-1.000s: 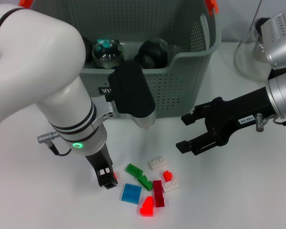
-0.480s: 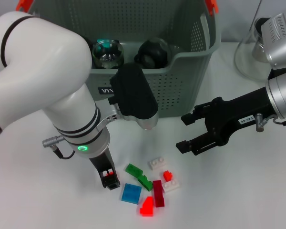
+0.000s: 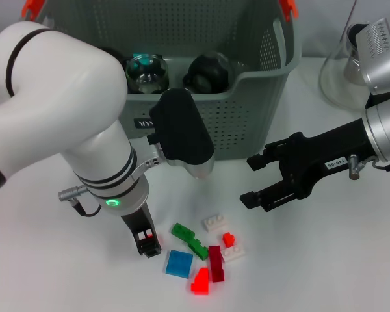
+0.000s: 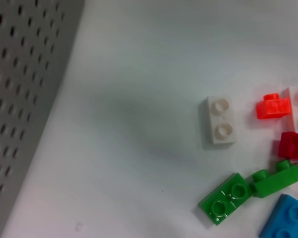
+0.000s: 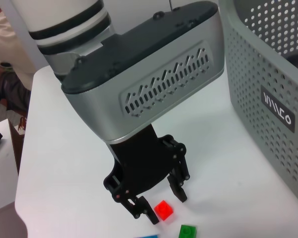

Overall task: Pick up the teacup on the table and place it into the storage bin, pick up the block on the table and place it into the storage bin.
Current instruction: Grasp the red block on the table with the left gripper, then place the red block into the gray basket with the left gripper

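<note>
Left gripper [image 3: 145, 244] was down at the table around 7 o'clock in the head view, fingers spread apart around a small red block [image 5: 164, 210] that sat between them on the white table [image 3: 45, 260]. From the right wrist camera the block looked like it was resting on the table, with neither finger clearly pressing it. Just to the 3 o'clock side of that gripper was the loose pile: a blue block [image 3: 179, 264], a green block [image 3: 189, 238], a dark red block [image 3: 216, 262], a white block [image 3: 214, 223] and a few more red and white bits. Right gripper [image 3: 257, 181] hung wide open above the table out at 3 o'clock, holding nothing. Farther back at 12 o'clock stood the storage bin [image 3: 247, 110], with the teacup [image 3: 145, 70] already inside it near the front wall. A glass jug [image 3: 343, 71] stood at 2 o'clock beside the bin.
</note>
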Available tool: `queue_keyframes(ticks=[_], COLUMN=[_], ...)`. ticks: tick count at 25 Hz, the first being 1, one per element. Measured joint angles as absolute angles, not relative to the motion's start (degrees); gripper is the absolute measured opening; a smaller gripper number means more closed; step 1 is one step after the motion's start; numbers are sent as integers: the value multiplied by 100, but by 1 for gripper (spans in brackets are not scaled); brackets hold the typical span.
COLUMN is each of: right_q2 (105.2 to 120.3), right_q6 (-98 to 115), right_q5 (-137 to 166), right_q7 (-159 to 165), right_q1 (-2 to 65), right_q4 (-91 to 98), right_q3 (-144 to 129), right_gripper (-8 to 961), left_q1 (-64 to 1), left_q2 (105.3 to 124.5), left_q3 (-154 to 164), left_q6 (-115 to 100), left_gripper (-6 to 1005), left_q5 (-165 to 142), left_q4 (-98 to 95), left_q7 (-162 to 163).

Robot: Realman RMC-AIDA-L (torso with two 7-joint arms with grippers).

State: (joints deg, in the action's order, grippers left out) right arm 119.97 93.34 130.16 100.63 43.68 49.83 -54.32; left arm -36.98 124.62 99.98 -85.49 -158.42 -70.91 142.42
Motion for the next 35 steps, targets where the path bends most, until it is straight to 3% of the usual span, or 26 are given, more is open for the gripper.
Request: queue_keyframes(ticks=[9,20,35], right_q2=[11997,11997,11997], right_q6=[9316,9304,9289], right_q5=[13017,13016,13016], right_q7=[10063,10063,10054], right_q1=[4368,4360,4356], right_q4=[4983,4983,4983], right_q3=[-5432,-5432,-5432], right_gripper=[884,883,884], left_q1=[-3720,-3721,-3733], left_q2=[12463,12463,12453], left_q3=[10005,10052,10075], left_q6=[-8516,-8548,-8605], left_gripper=[458,289,184], left_q5=[-15842,-15789,-15833], left_q4=[-7001,-7038,-7034], left_q7=[14246,14245,14248])
